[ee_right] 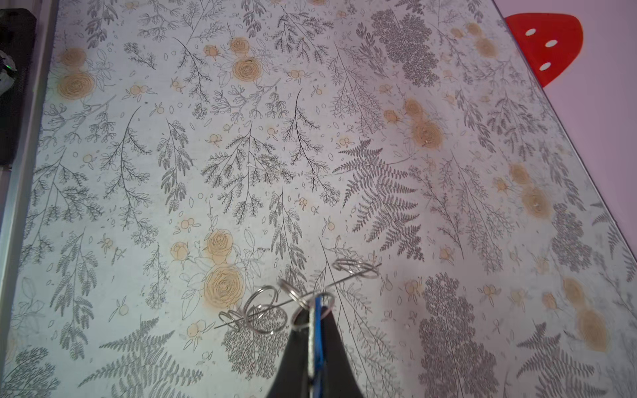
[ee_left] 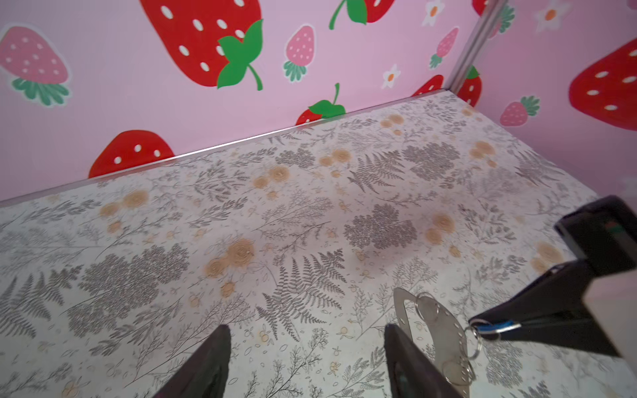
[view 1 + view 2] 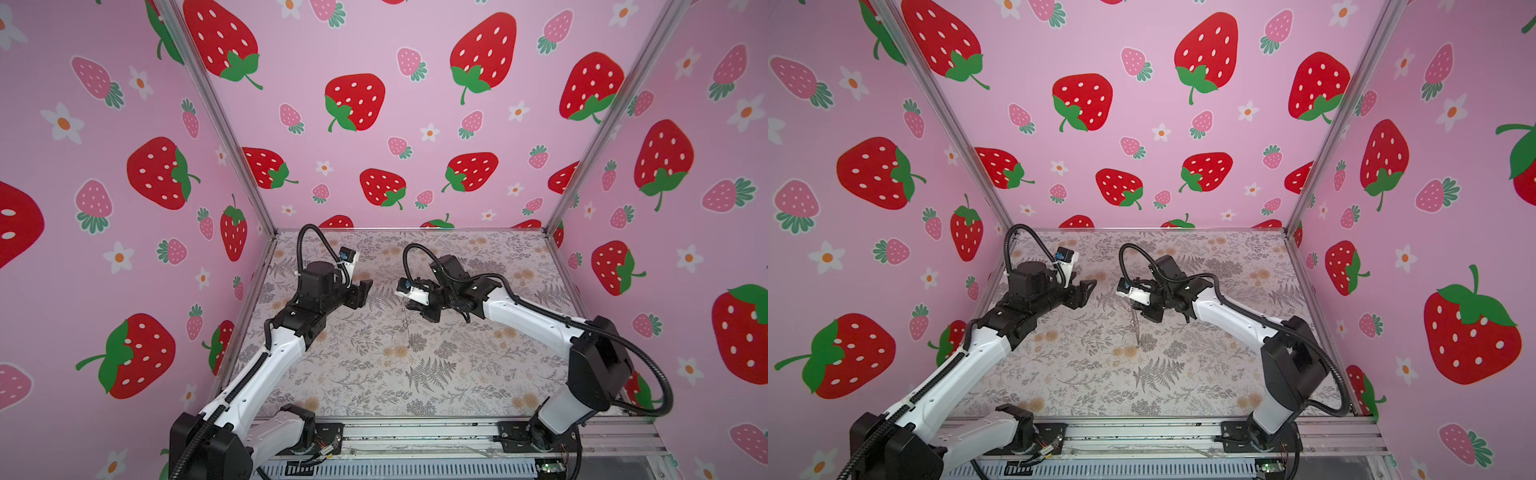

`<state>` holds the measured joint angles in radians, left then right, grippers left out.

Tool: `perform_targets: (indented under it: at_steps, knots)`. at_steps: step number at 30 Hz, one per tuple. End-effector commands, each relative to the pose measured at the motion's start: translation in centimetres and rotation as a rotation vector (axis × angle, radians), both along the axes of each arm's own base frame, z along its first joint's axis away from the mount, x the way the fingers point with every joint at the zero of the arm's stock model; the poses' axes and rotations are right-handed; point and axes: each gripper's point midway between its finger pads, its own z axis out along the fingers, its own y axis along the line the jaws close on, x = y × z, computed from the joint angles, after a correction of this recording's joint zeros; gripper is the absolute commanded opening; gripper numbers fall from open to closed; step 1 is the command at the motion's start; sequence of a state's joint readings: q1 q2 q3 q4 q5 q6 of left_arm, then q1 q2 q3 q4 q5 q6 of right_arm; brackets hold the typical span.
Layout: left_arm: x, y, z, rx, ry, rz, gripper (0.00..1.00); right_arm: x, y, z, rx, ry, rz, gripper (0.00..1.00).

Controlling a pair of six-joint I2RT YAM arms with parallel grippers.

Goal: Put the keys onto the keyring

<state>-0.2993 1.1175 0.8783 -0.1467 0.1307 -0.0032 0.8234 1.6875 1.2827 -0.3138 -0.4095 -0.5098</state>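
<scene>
Top views: the left gripper is raised over the table, jaws well apart, nothing between them; the right gripper faces it, near but not touching; the keyring hangs below the right gripper as a thin strip; whether its lower end meets the table cannot be told.

Left wrist view: the left fingers stand wide and empty; the keyring hangs just beside one finger, contact not discernible; one of its metal rings links to the blue key tag, which is clamped in the closed tips of the right gripper.

Right wrist view: the right fingers are closed flat on the key tag; the rings fan out in front; the strap appears edge-on; the metal key itself cannot be made out.

Step in hand: the join appears made, with the whole assembly carried by the tag alone. Next move: lower the right gripper slowly so the hanging keyring does not swing; lay it on the table; open the fingers only once its weight is supported; confirm first that the ring is fully threaded.
</scene>
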Motion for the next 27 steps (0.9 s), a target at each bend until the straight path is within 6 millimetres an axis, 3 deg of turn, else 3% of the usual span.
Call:
perform_targets:
  at_steps: [1,3,5,10,15,20,27]
  knots:
    - [0.3,1.8,-1.0,-0.024,0.07,0.133,0.72,-0.7,3.4,3.1,0.128,-0.088,0.182,0.0]
    - [0.5,2.2,-1.9,-0.032,0.093,0.172,0.72,-0.6,3.9,2.2,0.107,-0.093,0.222,0.0]
    - [0.6,2.4,-2.9,-0.037,0.122,0.197,0.72,0.2,3.1,0.1,0.037,-0.099,0.2,0.0]
    - [1.0,2.8,-5.3,-0.03,0.205,0.25,0.7,1.9,-2.5,-7.3,-0.139,-0.011,0.078,0.0]
    - [2.0,2.6,-6.3,-0.049,0.241,0.281,0.68,3.5,-6.3,-11.5,-0.251,0.021,-0.011,0.0]
    - [2.5,2.5,-7.0,-0.044,0.266,0.3,0.67,5.5,-8.4,-13.6,-0.326,0.054,-0.103,0.0]
    - [3.0,2.4,-7.3,-0.028,0.278,0.309,0.67,4.3,-10.8,-14.8,-0.419,0.179,-0.19,0.0]
